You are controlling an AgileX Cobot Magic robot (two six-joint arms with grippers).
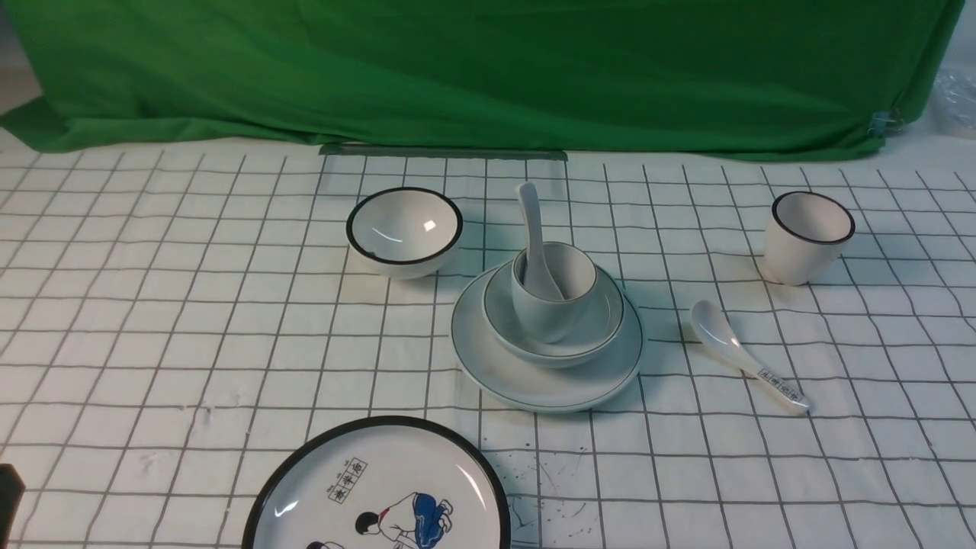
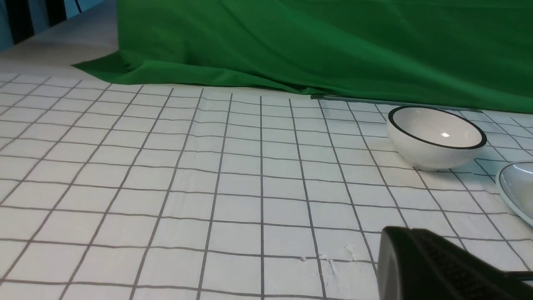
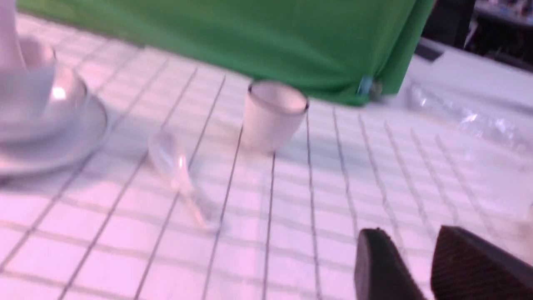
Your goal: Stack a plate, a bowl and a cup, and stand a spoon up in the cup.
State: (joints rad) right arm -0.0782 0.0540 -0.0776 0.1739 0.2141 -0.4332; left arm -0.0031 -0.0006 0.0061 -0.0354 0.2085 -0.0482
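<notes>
The plate (image 1: 534,385) lies mid-table. The bowl (image 1: 602,335) sits on it, the cup (image 1: 550,309) stands in the bowl, and the plain white spoon (image 1: 531,221) stands in the cup with its handle leaning back. No gripper touches the stack. My left gripper (image 2: 406,231) is shut and empty, well above the cloth to the stack's left; the plate's edge (image 2: 516,187) shows beside it. My right gripper (image 3: 410,233) is open by a narrow gap and empty, to the stack's right. The blurred right wrist view shows the plate (image 3: 62,154) and bowl (image 3: 41,108).
A black-rimmed white bowl (image 1: 404,229) stands left of the stack and behind it. A black-rimmed cup (image 1: 808,236) stands at the far right. A labelled spoon (image 1: 747,358) lies right of the plate. A cartoon plate (image 1: 377,488) lies at the front. Green cloth (image 1: 488,69) hangs behind.
</notes>
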